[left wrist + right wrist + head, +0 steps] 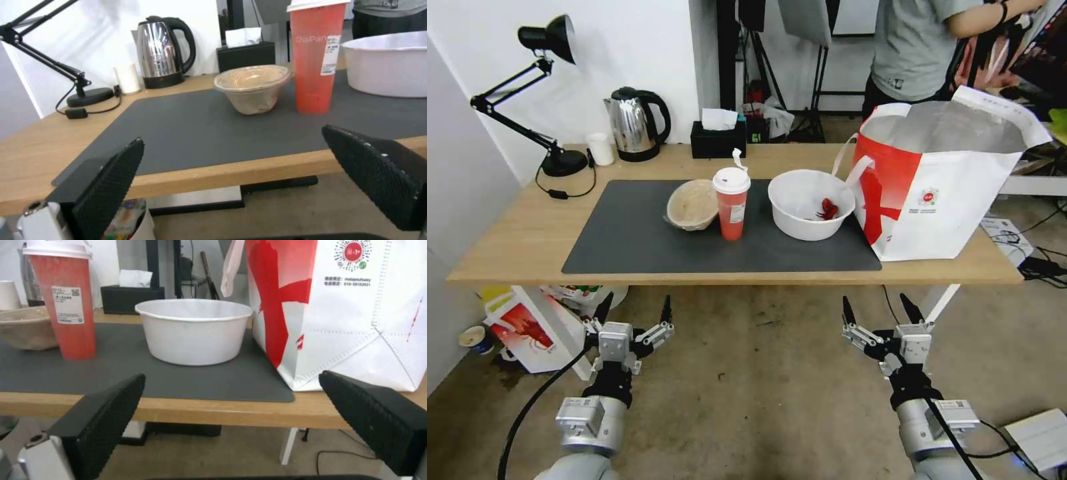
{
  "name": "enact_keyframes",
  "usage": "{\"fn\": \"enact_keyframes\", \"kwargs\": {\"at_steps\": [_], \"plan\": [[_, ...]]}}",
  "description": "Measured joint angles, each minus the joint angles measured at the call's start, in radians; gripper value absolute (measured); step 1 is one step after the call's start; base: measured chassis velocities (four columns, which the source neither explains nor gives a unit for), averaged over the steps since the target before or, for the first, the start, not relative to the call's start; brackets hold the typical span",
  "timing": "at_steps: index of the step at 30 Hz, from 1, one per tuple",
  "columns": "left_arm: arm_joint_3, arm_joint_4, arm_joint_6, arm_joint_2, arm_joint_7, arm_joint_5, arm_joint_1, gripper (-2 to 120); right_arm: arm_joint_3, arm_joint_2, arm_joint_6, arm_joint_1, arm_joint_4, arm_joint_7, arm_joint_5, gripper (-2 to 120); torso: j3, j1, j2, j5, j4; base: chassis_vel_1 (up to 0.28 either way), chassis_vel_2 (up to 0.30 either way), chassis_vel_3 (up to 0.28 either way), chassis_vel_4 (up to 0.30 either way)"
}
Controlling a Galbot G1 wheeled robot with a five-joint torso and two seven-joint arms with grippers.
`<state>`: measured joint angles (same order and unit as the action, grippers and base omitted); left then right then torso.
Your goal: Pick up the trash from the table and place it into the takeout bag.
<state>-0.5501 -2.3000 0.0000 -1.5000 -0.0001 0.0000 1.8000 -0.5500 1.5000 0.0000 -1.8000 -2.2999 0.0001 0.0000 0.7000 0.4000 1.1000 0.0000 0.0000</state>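
On the dark mat of the table (514, 247) stand three pieces of trash: a beige pulp bowl (692, 204) (253, 87) (24, 327), a red cup with a white lid (732, 203) (317, 55) (64, 301), and a white plastic bowl (811, 203) (389, 63) (194, 330) holding red scraps. The takeout bag (944, 177) (351, 311) stands open at the table's right end, foil lining showing. My left gripper (634, 310) (236, 173) and right gripper (878, 309) (231, 413) are held open just above table height in front of the table's near edge, holding nothing.
At the back of the table are a black desk lamp (537, 93), a small white cup (601, 148), a steel kettle (635, 123) and a black tissue box (718, 137). A red-and-white carton (527, 330) sits on the floor left. Cables and a box lie at right.
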Motion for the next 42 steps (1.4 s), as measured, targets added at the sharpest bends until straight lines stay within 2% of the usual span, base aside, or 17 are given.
{"fn": "enact_keyframes", "kwargs": {"at_steps": [42], "plan": [[0.0,0.0,0.0,0.0,0.0,0.0,0.0,100,0.004,-0.001,0.003,0.001,0.0,0.005,-0.001,100,0.0,0.0,0.0,0.0,0.0,0.0,0.0,0.0,0.0]]}}
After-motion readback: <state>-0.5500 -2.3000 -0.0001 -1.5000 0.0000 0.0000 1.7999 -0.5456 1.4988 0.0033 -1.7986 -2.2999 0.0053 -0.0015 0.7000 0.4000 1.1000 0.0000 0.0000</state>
